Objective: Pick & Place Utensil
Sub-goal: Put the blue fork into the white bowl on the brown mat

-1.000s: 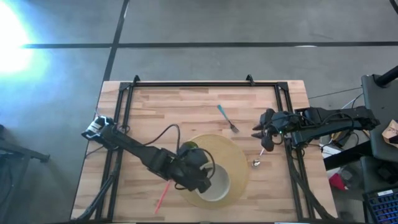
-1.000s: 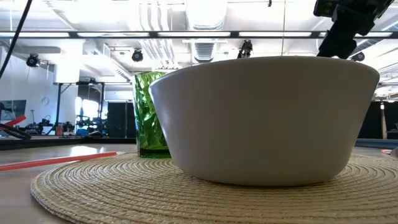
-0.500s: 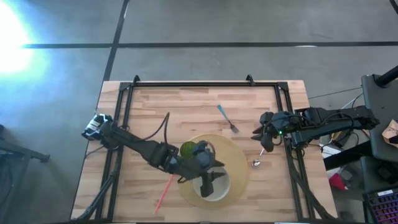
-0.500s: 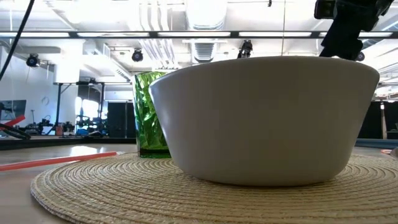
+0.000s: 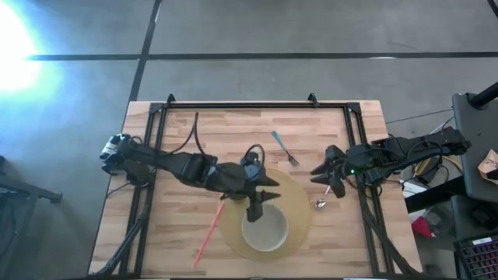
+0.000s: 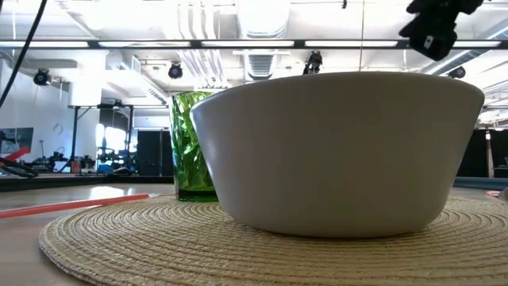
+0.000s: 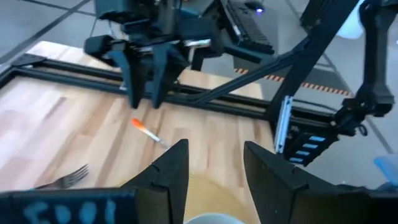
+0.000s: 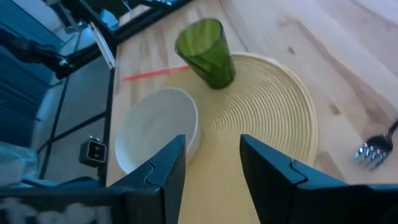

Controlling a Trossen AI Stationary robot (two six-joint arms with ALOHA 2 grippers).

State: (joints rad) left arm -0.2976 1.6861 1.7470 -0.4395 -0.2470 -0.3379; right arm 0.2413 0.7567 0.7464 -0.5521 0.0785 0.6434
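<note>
On the wooden bench [image 5: 187, 128] a round woven placemat [image 5: 292, 194] carries a white bowl [image 5: 263, 227] on its near part and a green cup [image 8: 207, 51] beside the bowl on the left; from table height the cup stands upright just behind the bowl's left flank. The left gripper [image 5: 261, 204] hangs over the mat at the bowl's far rim, its two dark fingers [image 7: 166, 177] spread apart and holding nothing, with bare wood showing through the gap between them. A red straw [image 5: 208, 232] lies on the bench to the left of the mat, running diagonally from the mat's left edge toward the near-left. Of the utensils, a fork with a teal handle [image 5: 285, 148] lies on the wood just beyond the far-right edge of the mat, tines pointing near-right, and a spoon with an orange handle tip [image 5: 324, 197] lies to the right of the mat, its bowl end nearest the mat and its handle running toward the right arm. The right gripper [image 5: 320, 173] hangs well above the bench near the right rail, just beside the spoon's handle end and to the right of the fork; its fingers [image 8: 166, 174] are parted and grip nothing. Both utensils lie free on the bench, well apart from the bowl.
</note>
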